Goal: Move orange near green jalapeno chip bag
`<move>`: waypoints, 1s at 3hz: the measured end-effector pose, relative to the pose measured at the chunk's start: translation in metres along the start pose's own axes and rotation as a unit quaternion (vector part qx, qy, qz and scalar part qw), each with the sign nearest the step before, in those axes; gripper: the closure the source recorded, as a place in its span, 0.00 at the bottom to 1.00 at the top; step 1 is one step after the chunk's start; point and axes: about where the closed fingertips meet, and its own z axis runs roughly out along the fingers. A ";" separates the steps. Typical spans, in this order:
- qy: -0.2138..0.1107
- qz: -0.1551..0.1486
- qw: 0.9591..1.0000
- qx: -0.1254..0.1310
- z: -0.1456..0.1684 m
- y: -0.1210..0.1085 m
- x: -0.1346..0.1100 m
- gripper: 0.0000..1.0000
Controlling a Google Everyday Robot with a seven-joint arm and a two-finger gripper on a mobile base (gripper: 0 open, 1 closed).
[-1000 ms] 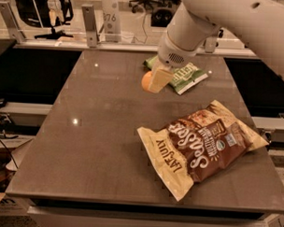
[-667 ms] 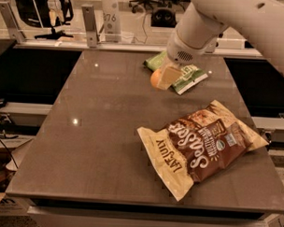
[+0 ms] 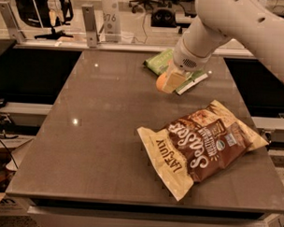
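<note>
The orange (image 3: 160, 82) is small and round, and only its left side shows, held in my gripper (image 3: 167, 81) whose pale fingers (image 3: 172, 81) are closed around it. It hangs just above the table at the back right, right in front of the green jalapeno chip bag (image 3: 160, 62). That flat light-green bag lies at the far edge, and my white arm (image 3: 220, 24) covers its middle. Its white edge shows to the right of the gripper (image 3: 192, 83).
A large brown-and-cream chip bag (image 3: 199, 143) lies at the front right of the dark table (image 3: 94, 132). A railing and office clutter stand beyond the far edge. Dark gaps drop away on the left and right sides.
My gripper has carried the orange a little to the right and toward the green bag. The brown bag has not moved.
</note>
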 end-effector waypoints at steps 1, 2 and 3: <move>-0.001 -0.008 1.000 0.000 0.007 0.002 -0.003 1.00; -0.005 -0.020 1.000 -0.005 0.014 0.004 -0.002 0.84; -0.003 -0.032 0.999 -0.009 0.020 0.005 0.001 0.60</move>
